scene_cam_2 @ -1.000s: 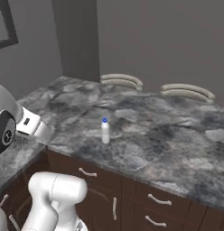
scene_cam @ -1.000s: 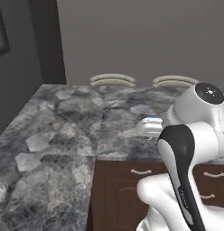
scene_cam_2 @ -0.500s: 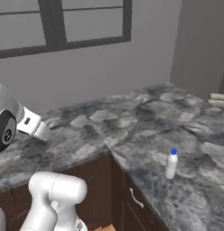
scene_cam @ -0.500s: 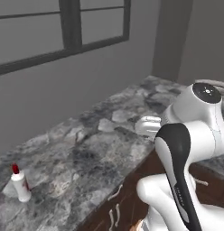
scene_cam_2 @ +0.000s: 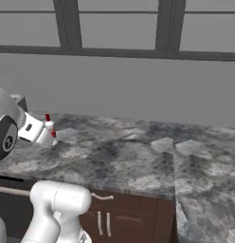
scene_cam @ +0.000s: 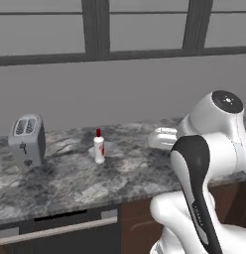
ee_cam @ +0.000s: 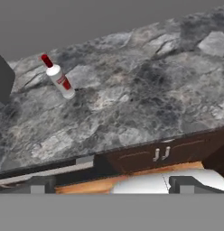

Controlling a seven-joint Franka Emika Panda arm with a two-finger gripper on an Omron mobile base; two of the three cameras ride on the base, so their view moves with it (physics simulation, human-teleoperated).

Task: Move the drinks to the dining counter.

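Note:
One of the drinks, a small white bottle with a red cap, stands upright on the marbled worktop under the windows. The hand view has this bottle at its upper left, well beyond the fingertips. My gripper is open and holds nothing. It hovers over the worktop's front part, right of the bottle and apart from it; from the left the gripper shows beside my arm. The dining counter is out of view.
A silver two-slot toaster stands left of the bottle; it appears as a dark block in the hand view. A windowed wall backs the worktop. Dark brown cabinet doors with handles lie under the edge.
The whole picture has swung: the base turned from the counter with stools and a blue-capped bottle to the windowed worktop. The gripper stays open and empty.

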